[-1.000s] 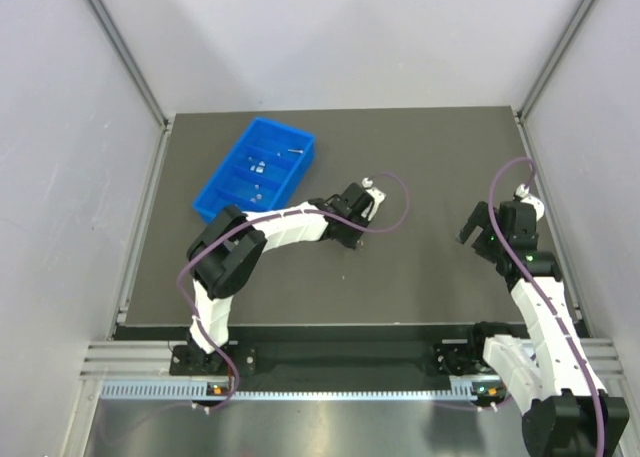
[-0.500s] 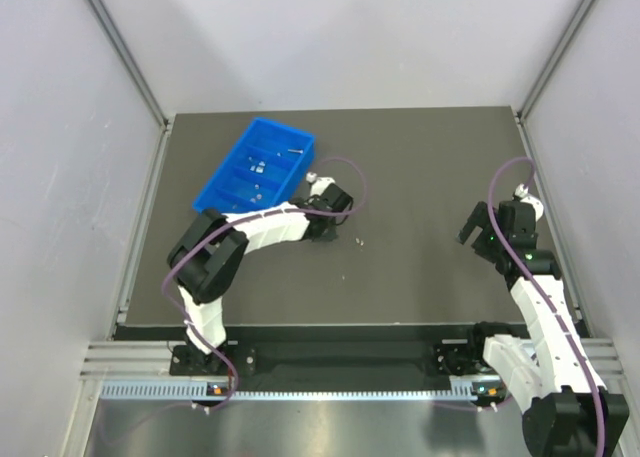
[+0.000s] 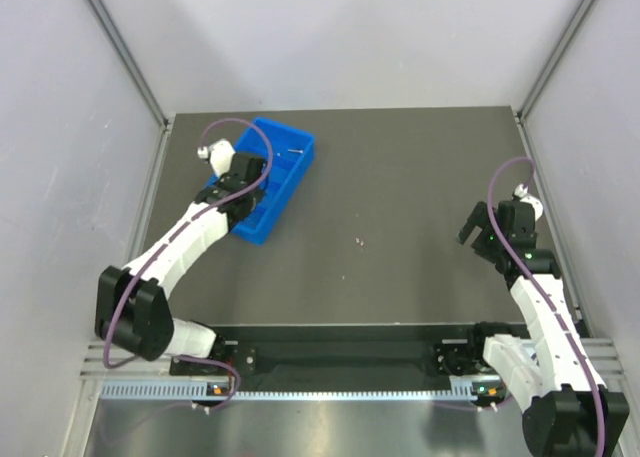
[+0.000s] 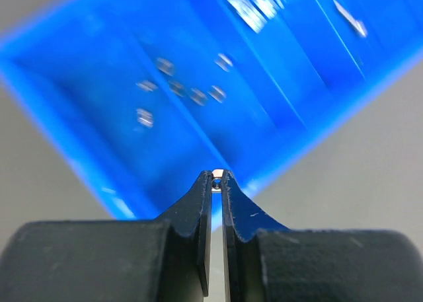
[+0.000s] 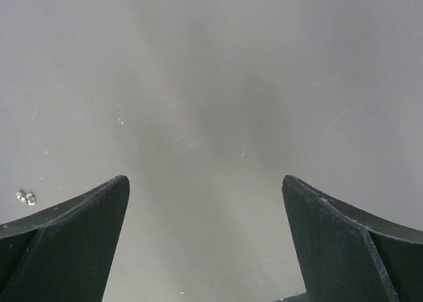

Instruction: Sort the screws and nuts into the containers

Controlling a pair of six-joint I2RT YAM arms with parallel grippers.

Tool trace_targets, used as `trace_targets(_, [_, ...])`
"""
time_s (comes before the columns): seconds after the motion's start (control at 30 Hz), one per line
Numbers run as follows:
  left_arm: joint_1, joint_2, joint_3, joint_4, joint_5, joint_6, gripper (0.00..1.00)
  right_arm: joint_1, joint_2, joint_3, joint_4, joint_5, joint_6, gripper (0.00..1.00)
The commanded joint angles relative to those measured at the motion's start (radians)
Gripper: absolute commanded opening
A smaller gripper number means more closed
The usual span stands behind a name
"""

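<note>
Left gripper (image 4: pixel 217 177) is pinched shut on 1 tiny nut (image 4: pixel 217 180), held above the blue tray (image 4: pixel 317 133), I judge so it drops among the nuts (image 4: pixel 177 88) there; right gripper (image 5: pixel 205 203) hangs open, idle.

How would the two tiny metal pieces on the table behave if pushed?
The metal pieces look squat, so they probably slide rather than roll. Being so small on the smooth table, they likely scatter easily.

Blue divided tray (image 3: pixel 260 229) holds nuts (image 4: pixel 175 87), 1 screw (image 4: pixel 350 18).
</note>
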Motion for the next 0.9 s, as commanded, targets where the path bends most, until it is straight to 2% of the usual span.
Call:
trace_targets(0.0, [0.086,-0.057,-0.047,-0.001,-0.052,0.03,0.05,0.002,0.014,-0.005,0.037,0.004,0.006,1.0])
trace_targets(0.2, [0.163,-0.018,-0.075,0.039,-0.036,0.042,0.05,0.002,0.02,-0.007,0.039,-0.001,0.006,1.0])
trace_targets(0.37, [0.166,0.015,-0.093,0.053,-0.052,0.041,0.06,0.002,0.009,-0.008,0.033,0.007,0.007,1.0])
trace_targets(0.5, [0.166,0.019,-0.087,0.069,-0.051,0.072,0.18,0.002,0.011,-0.005,0.034,0.005,0.006,1.0])
trace_targets(0.53, [0.166,0.012,-0.079,0.077,-0.049,0.078,0.26,0.002,0.014,-0.002,0.034,0.005,0.004,1.0])
trace_targets(0.67, [0.164,-0.005,-0.023,0.027,-0.023,0.114,0.45,0.002,0.023,0.002,0.036,0.004,0.002,1.0])
trace_targets(0.8, [0.112,-0.07,0.037,0.01,0.102,0.148,0.51,0.002,0.029,0.015,0.037,0.008,0.001,1.0])
trace_targets(0.83, [0.082,-0.079,0.043,0.023,0.148,0.168,0.52,0.002,0.034,0.016,0.037,0.008,-0.001,1.0])
trace_targets(0.87, [-0.003,-0.085,0.053,0.033,0.152,0.171,0.52,0.002,0.037,0.019,0.041,0.008,-0.001,1.0])
